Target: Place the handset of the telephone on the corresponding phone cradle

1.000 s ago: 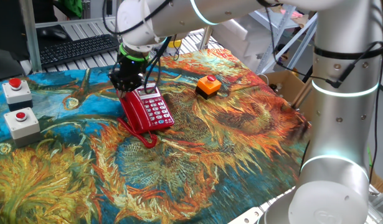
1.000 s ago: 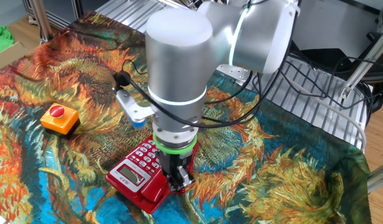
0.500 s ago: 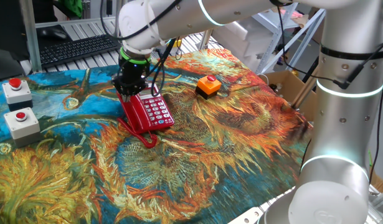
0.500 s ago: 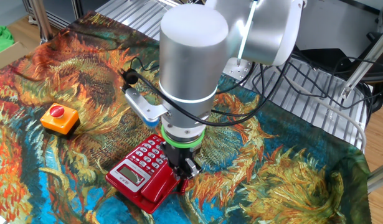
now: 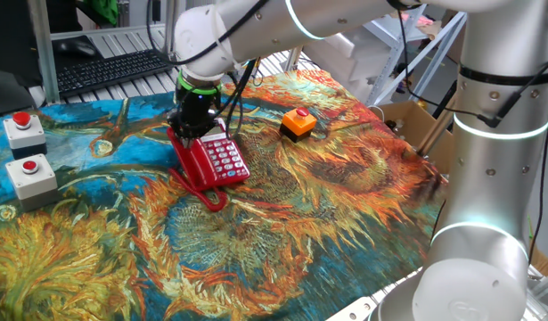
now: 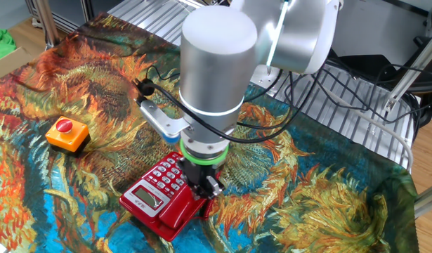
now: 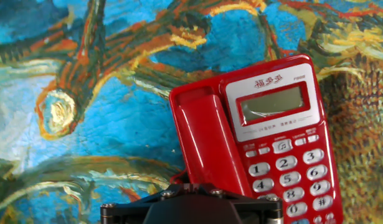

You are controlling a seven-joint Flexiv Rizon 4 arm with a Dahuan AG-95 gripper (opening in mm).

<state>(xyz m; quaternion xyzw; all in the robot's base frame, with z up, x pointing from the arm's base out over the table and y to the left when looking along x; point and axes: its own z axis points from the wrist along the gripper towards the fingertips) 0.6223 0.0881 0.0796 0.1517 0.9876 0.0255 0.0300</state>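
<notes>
The red telephone (image 5: 211, 159) with white number keys lies on the painted cloth; it also shows in the other fixed view (image 6: 163, 200) and the hand view (image 7: 278, 137). The red handset (image 7: 207, 140) lies flat in the phone cradle (image 7: 182, 99) along the keypad-free side. Its red cord (image 5: 202, 192) loops off the phone's near end. My gripper (image 5: 190, 123) hangs just above the handset, also seen in the other fixed view (image 6: 206, 188). Its fingers are hidden in the hand view, and it appears open, holding nothing.
An orange button box (image 5: 298, 123) stands right of the phone, also in the other fixed view (image 6: 68, 133). Two grey boxes with red buttons (image 5: 26, 152) stand at the left edge. A keyboard (image 5: 109, 71) lies behind the cloth. A cardboard box (image 5: 412, 125) is at the right.
The gripper and arm have shifted a little to the right over the phone. The handset and phone have stayed where they were.
</notes>
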